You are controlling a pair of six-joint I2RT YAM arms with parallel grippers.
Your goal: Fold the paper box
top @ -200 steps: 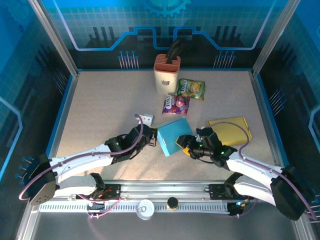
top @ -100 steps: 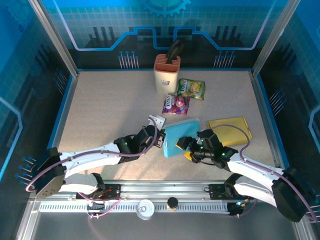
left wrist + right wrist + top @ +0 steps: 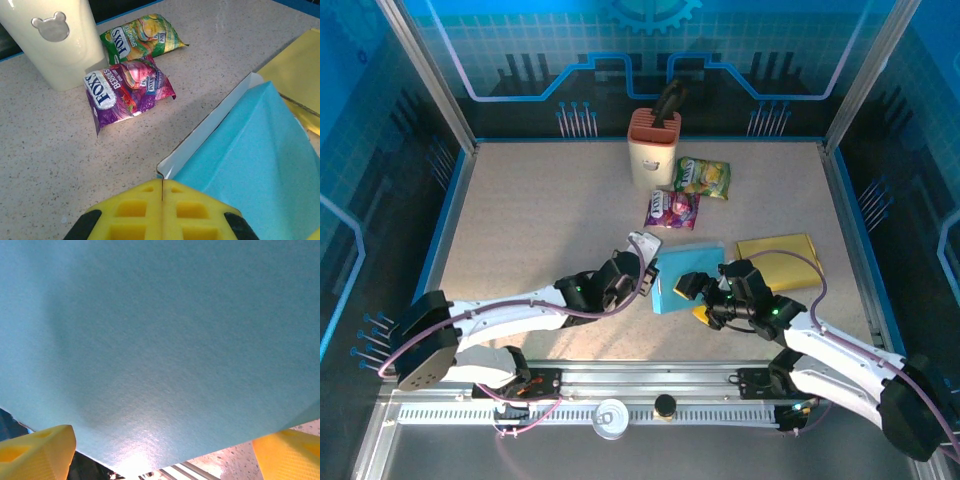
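Your left gripper (image 3: 162, 189) is pressed closed with nothing visible between its pads. The blue paper box (image 3: 250, 150) is just ahead of its tips. Your right gripper (image 3: 162, 450) gapes wide, with the box panel directly in front, ungripped. Risk: pushed without a hold, the box skids or springs flat.

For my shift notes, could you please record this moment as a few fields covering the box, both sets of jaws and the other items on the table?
task item: blue paper box, mid-table, white flap raised on its far side
left gripper: jaws shut at the box's left corner
right gripper: jaws open wide at the box's near edge
other items: purple snack bag, green snack bag, cream holder, yellow sheet
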